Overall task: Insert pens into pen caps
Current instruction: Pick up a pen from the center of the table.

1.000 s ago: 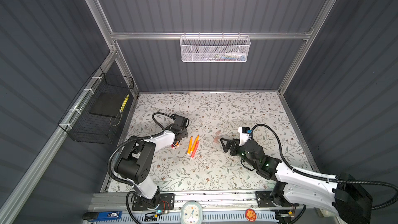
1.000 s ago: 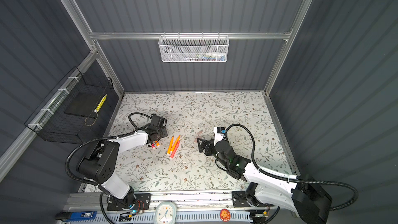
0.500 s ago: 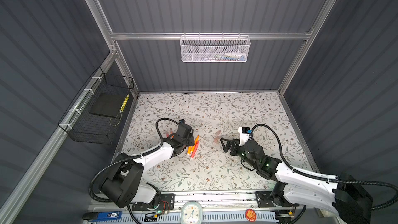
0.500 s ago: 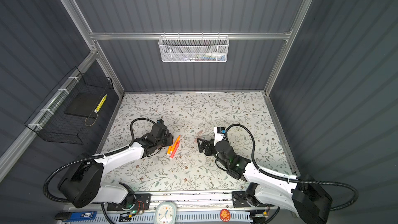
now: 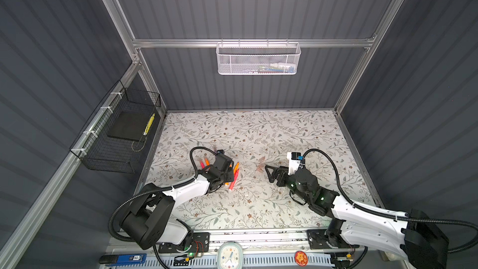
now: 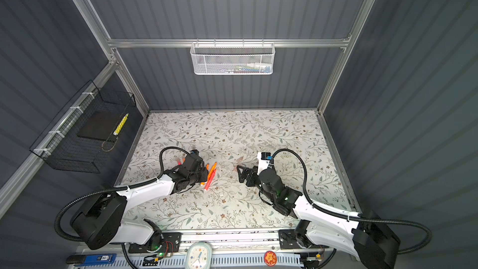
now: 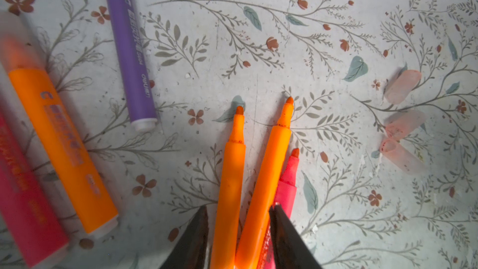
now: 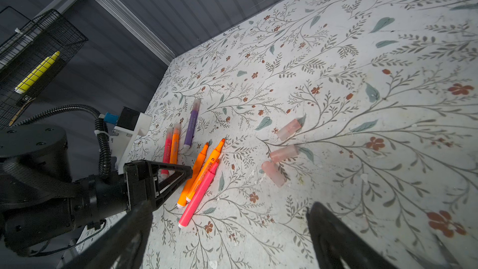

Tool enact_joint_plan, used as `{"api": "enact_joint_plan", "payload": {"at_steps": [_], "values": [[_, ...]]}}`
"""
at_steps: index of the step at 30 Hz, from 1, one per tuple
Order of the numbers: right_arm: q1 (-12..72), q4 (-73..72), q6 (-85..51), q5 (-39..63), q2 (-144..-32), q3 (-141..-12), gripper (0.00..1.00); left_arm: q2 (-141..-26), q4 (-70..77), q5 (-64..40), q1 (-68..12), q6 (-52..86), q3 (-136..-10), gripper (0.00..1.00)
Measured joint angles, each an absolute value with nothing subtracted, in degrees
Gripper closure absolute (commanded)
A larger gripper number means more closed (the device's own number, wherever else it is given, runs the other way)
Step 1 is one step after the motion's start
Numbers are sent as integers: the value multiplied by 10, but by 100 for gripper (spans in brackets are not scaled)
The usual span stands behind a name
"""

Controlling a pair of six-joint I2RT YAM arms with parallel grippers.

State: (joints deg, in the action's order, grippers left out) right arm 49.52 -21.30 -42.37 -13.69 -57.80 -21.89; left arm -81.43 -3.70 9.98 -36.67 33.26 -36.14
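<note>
The left gripper [image 7: 239,210] sits low over the floral table [image 5: 258,130], left of centre. Its jaws stand partly apart, astride two uncapped orange pens [image 7: 230,177] that lie side by side with their bare tips pointing away from the wrist. One finger [image 7: 282,229] touches the outer orange barrel, while a thin gap shows at the other finger, so no firm pinch can be seen. An uncapped pink pen [image 7: 287,185] lies against that pair, just outside the jaws and partly under the touching finger.

Three more pens lie to the far left of this gripper, each with a cap on its far end (clearest in the right wrist view). They are a purple pen [image 7: 132,55], a capped orange pen [image 7: 64,146] and a pink-red pen [image 7: 23,197].

Three loose pen caps [image 7: 402,86], pale pink and translucent, lie on the table near the centre, between the two grippers and apart from the bare tips. Two of them touch end to end.

The right gripper [image 8: 230,205] hangs just right of the caps, with its jaws spread wide and nothing between them.
</note>
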Motion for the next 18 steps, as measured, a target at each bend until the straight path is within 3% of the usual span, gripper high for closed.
{"api": "enact_joint_plan", "payload": {"at_steps": [13, 18], "values": [[495, -209, -424, -133, -587, -221, 5, -870, 0, 116, -367, 332, -362, 62], [495, -209, -425, -133, -587, -221, 5, -871, 1, 122, -367, 332, -362, 73]]}}
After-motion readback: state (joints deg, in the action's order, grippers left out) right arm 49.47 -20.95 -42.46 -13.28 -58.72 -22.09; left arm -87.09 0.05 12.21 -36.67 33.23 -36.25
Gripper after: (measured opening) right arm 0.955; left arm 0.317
